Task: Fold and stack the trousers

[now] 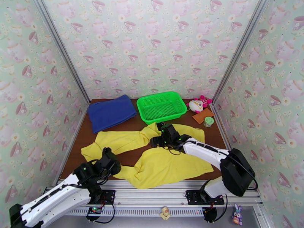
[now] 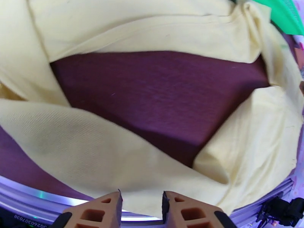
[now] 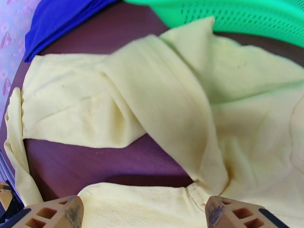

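Plain yellow trousers sprawled on table, blurred inverted digits on rail

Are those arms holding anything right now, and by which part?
No. Both the left gripper and right gripper are open over the trousers; nothing is held.

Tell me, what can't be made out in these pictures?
- Top view: the right arm hides part of the trousers.
- Top view: the jar is too small to read.
- Left wrist view: the basket is cut off by the corner.
- Right wrist view: the blue cloth is blurred, cut off at the top.
- Right wrist view: the bottom edge cuts off the right gripper; whether it touches the trousers is unclear.
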